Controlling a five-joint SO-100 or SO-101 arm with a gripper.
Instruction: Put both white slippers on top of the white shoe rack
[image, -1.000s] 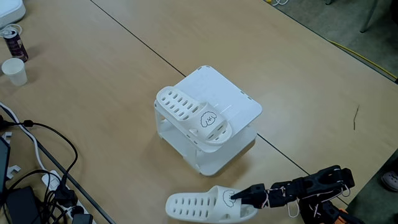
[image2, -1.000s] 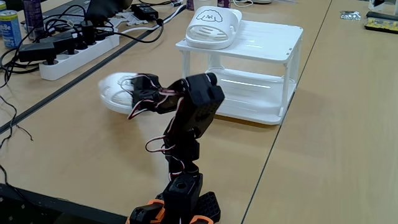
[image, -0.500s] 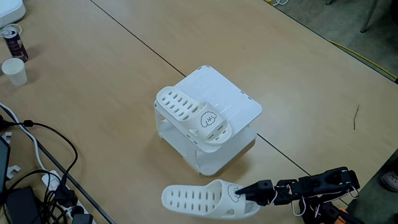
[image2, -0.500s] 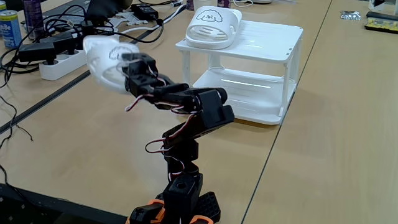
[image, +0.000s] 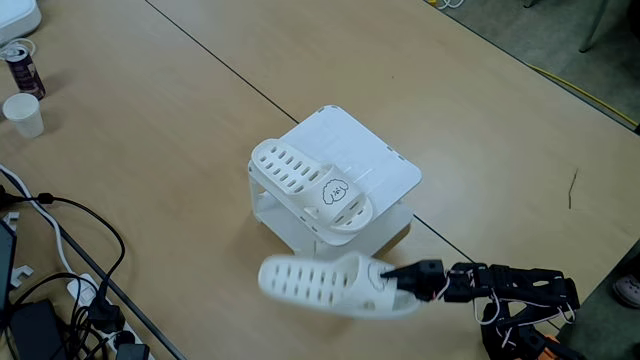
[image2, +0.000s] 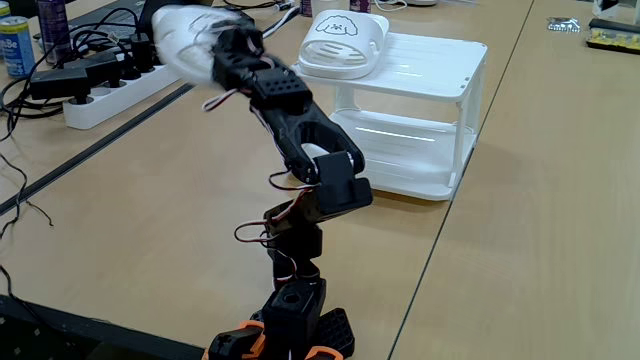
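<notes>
Arm (image2: 300, 130) stretched high, end effector (image: 392, 281) clamped on a raised white slipper (image: 320, 284) beside the shoe rack (image: 385, 180).

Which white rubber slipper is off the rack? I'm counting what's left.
The white rubber slide slipper clamped in the hand, raised above the table. The other white slipper lies on the white plastic shoe rack.

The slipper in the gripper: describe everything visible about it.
The held slipper is a white, rubbery-looking slide with slotted vents along the footbed and a small dark drawing on its strap. The gripper is closed on its strap end. It hangs in the air, heel pointing away from the arm, beside the white shoe rack; motion blurs it in both fixed views.
</notes>
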